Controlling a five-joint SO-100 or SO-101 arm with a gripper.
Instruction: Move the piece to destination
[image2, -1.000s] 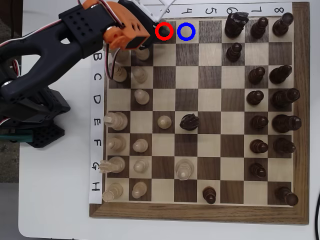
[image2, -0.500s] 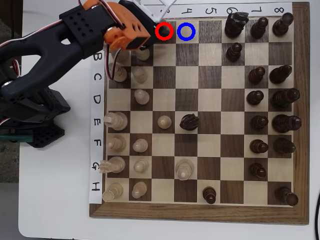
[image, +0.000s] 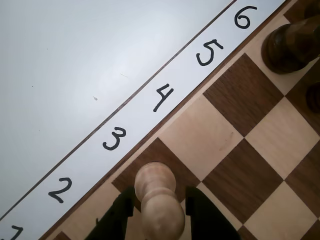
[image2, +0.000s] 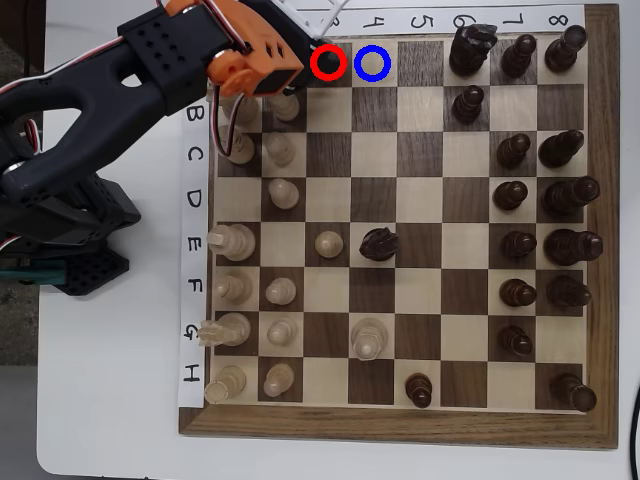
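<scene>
Up close in the wrist view, the pawn (image: 156, 200) stands upright between the gripper's (image: 159, 212) two black fingers (image: 119, 216), one on each side and close against its body; actual contact cannot be confirmed from this angle, so whether it is clenched on the pawn cannot be told. Its round head sits over a dark square (image: 165, 159) in the board's edge row, next to the handwritten "3" on the white label strip (image: 150, 112). Just beyond lies the light square (image: 202, 137) beside the "4".

From overhead, the red ring (image2: 327, 62) marks that dark square, with a dark round shape inside it; the pawn itself is not plainly visible there under the arm. Touching it on the right, the blue ring (image2: 372, 62) circles the destination, which holds no piece. The orange-and-black arm (image2: 150, 70) reaches in from the left across the chessboard's (image2: 400, 425) top-left corner. Pale pieces (image2: 285, 193) line the board's left columns, dark pieces (image2: 520, 150) the right, with a dark knight (image2: 380, 243) near the centre. The board rests on a white worktop (image2: 100, 400).
</scene>
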